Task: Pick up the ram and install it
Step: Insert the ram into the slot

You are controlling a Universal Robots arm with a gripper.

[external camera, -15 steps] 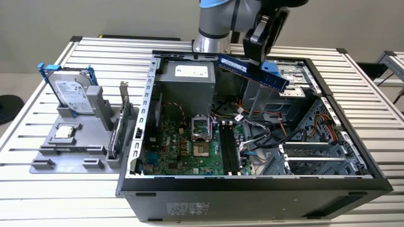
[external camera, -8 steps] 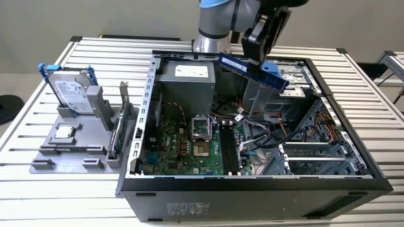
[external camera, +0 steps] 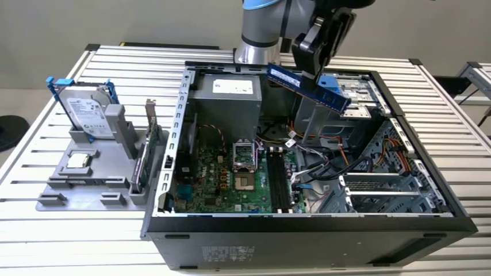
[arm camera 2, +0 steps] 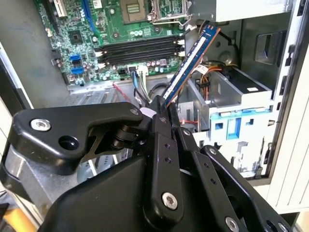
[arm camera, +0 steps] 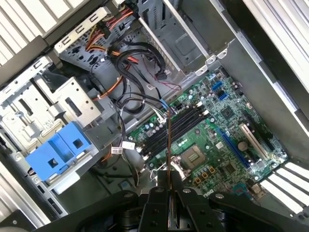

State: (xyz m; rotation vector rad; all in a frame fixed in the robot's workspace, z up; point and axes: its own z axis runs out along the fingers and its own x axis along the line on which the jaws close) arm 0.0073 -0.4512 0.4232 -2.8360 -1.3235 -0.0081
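Gripper (external camera: 315,71) clenched on ram (external camera: 288,76); exterior view: long axis ran 10-to-4 o'clock, memory slots (external camera: 277,185) lay at 6 o'clock, well apart.

Silver-grey cylindrical arm (external camera: 256,34) with blue ring; matte black gripper (arm camera 2: 161,107), hinged linkage fingers (arm camera 2: 163,140), round silver screw heads (arm camera 2: 40,125).

The computer case (external camera: 307,241) is open on top, with free room above the green board (external camera: 207,178). The long black slots (external camera: 277,184) are bare. Wires (external camera: 314,167) crowd just beside them, on the exterior view's right. A grey box (external camera: 226,109) stands behind them. Above the case hangs the ram (external camera: 334,98), touching none of these.
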